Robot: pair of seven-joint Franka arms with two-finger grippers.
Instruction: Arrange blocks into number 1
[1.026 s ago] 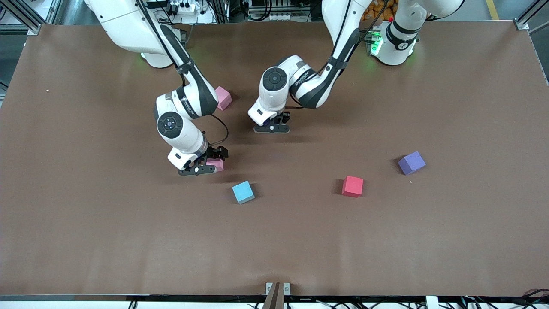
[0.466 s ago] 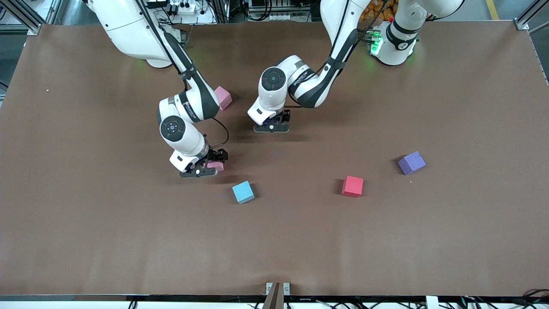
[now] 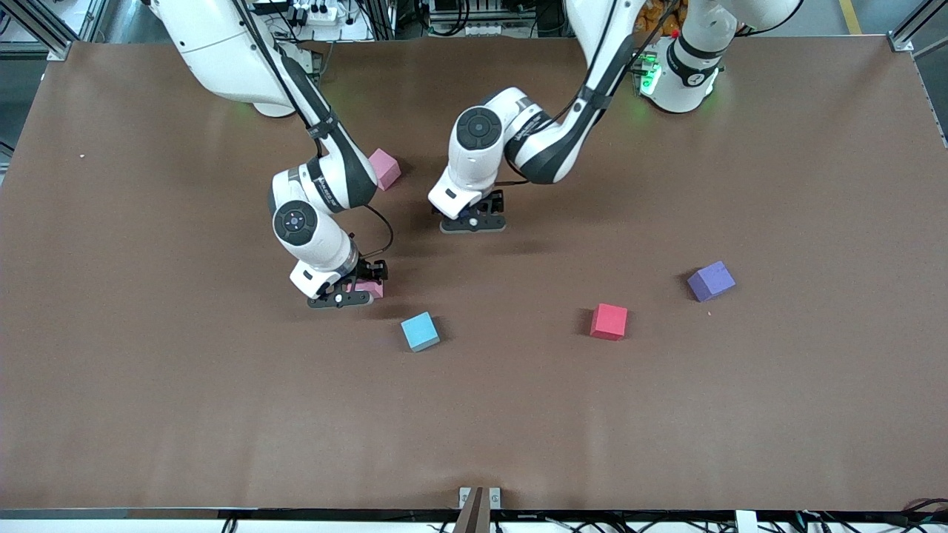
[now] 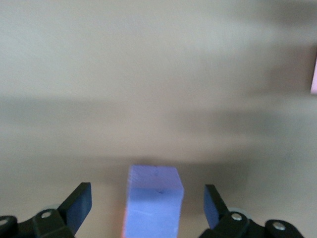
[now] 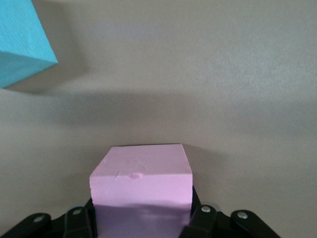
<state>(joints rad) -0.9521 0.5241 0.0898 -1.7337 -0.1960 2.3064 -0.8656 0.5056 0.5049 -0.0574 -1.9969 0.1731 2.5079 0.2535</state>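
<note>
Your right gripper (image 3: 348, 293) sits low over the table (image 3: 148, 370), toward the right arm's end of the middle area. It's clamped on a pink block (image 3: 368, 289); in the right wrist view that pink block (image 5: 141, 191) fills the space between the fingers (image 5: 74, 220), both sides in contact. I can't tell whether the block rests on the table or hangs just above it.

The second pink block (image 3: 384, 168) lies on the table farther from the front camera than the held one, beside the right arm's forearm and partly covered by it.

The light blue block (image 3: 420, 331) is on the table near the right gripper, a bit nearer the front camera. It also shows at the edge of the right wrist view (image 5: 22, 42), apart from the held block.

Your left gripper (image 3: 472, 221) is raised over the middle of the table, fingers spread. The left wrist view has a purple block (image 4: 152, 203) between the two fingertips (image 4: 79, 203), with clear gaps on both sides, so nothing is gripped. That block is hidden under the hand in the front view.

The red block (image 3: 609, 321) lies on the table toward the left arm's end, well apart from both grippers.

The other purple block (image 3: 710, 280) lies further toward the left arm's end, slightly farther from the front camera than the red one, and rotated.
</note>
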